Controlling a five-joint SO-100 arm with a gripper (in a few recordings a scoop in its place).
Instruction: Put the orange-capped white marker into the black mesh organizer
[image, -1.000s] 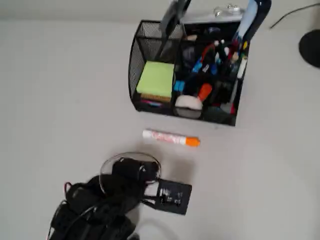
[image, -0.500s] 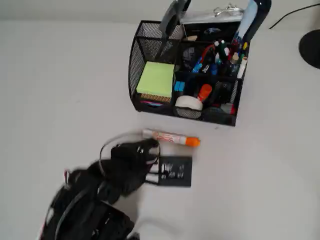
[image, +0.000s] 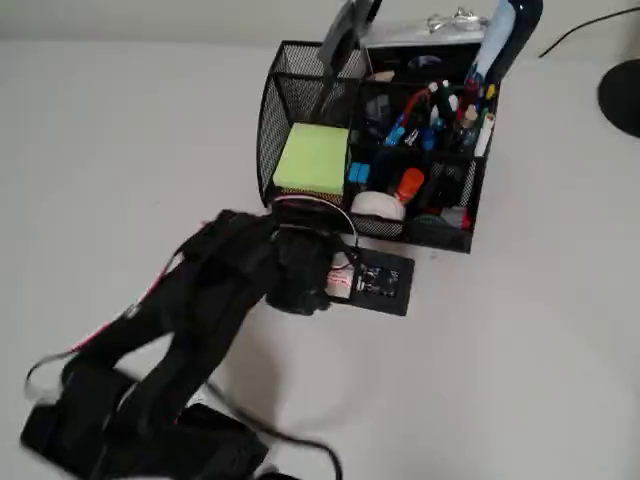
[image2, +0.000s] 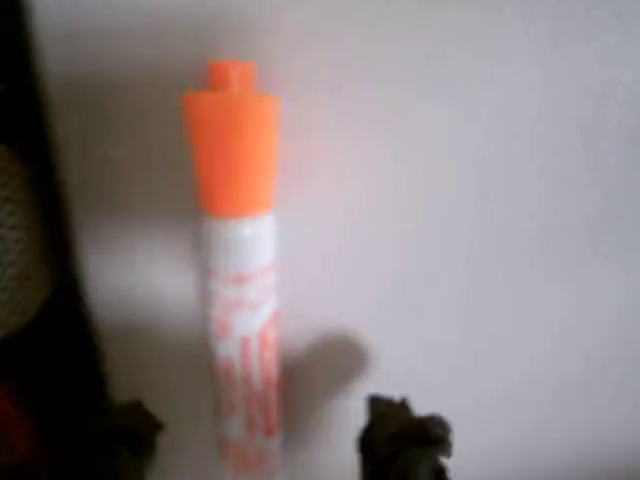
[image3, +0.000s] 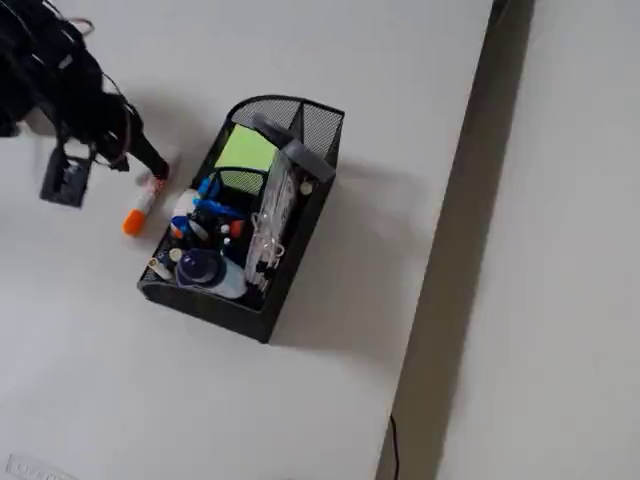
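**Wrist view: claw down over the marker, nothing lifted yet**

Wrist view puts us right at the black two-finger gripper (image2: 270, 440), and we see its two dark fingertips (image2: 405, 435) spread apart at the bottom of the picture, one each side of the slim white marker with red lettering and a bright orange cap (image2: 238, 270). So the jaws stand apart, straddling the barrel's lower end, not clamped on it as far as we can tell. The marker lies flat on the pale table (image2: 480, 200), cap pointing away from us.

Moving outward in the overhead view, the gripper (image: 335, 280) sits just in front of the black wire-mesh desk organizer (image: 275, 110), which holds a green sticky-note pad (image: 312, 158) and a crowd of pens. In the fixed view the marker (image3: 143, 205) lies just beside the organizer (image3: 300, 225), outside it.

Our read: the approach is done; closing, lifting and dropping the marker into a compartment all remain.
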